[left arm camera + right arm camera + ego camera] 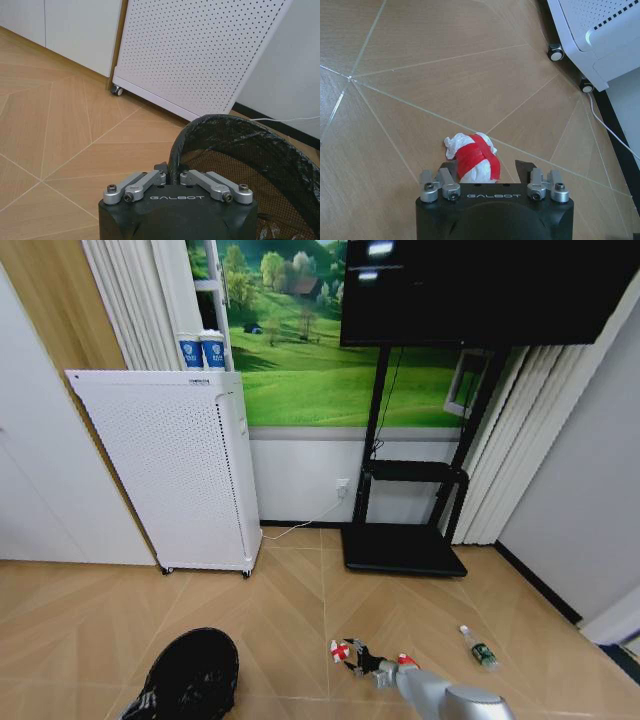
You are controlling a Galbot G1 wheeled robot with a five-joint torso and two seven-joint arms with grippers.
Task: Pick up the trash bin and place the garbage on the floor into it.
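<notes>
On herringbone floor (300,590), right gripper (490,172) straddling red-and-white wad (475,160), jaws spread. Left gripper (174,175) pinching bag-lined trash bin (250,160) rim. Bottle (479,648) lying nearby.

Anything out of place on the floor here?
Yes: litter on the floor. A red-and-white wad sits between the open right gripper's fingers, with a bottle lying flat beyond. The left gripper grips the bin rim.

Both wrists end in a matte black housing stamped GALBOT in pale letters, topped by silver metal linkages with dark hex screws. The left gripper (171,176) and right gripper (486,172) have black fingers. The right forearm (450,700) is glossy silver-grey.
</notes>
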